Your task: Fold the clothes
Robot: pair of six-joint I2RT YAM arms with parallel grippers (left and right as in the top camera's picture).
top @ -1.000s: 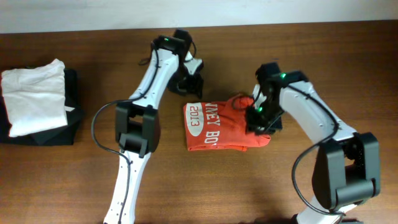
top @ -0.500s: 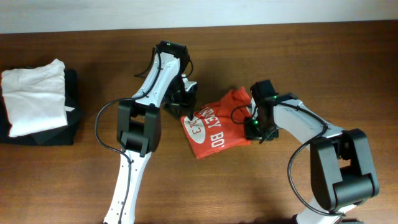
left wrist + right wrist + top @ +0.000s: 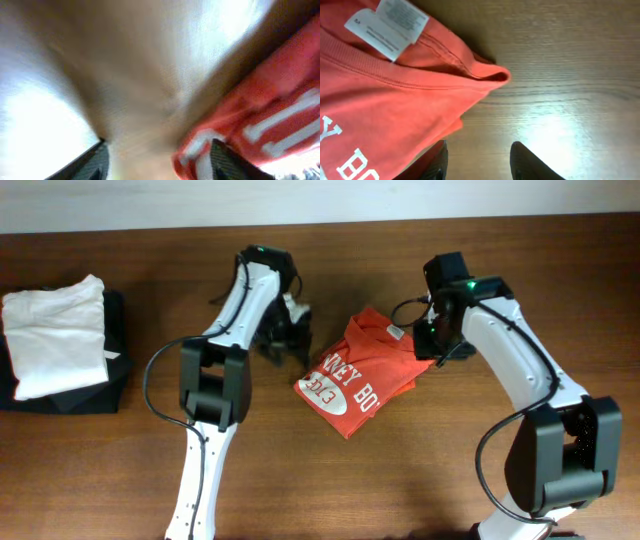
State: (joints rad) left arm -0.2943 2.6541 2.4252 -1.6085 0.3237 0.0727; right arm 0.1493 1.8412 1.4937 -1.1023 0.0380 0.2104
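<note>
Standing off a half-folded shirt, both tools empty.

Red-orange T-shirt (image 3: pixel 360 375) lies mid-surface (image 3: pixel 400 480), bunched into a skewed packet, white lettering up, collar and neck tag (image 3: pixel 387 25) toward the right arm. Left tool (image 3: pixel 283 340) sits just beside the shirt's left edge, fingers spread with nothing between them, though its wrist view is badly blurred. Right tool (image 3: pixel 437 340) is at the collar corner, fingers apart over bare wood, gripping nothing. Judged partway: the fold looks rough and crooked. The next move likely calls for a fresh pinch on the loose collar side, then squaring the packet. Surface is dark brown wood with some glare. A white folded garment (image 3: pixel 55 330) sits on a black one (image 3: pixel 115 385) far left, well apart. A pale wall strip (image 3: pixel 400 200) runs behind.
</note>
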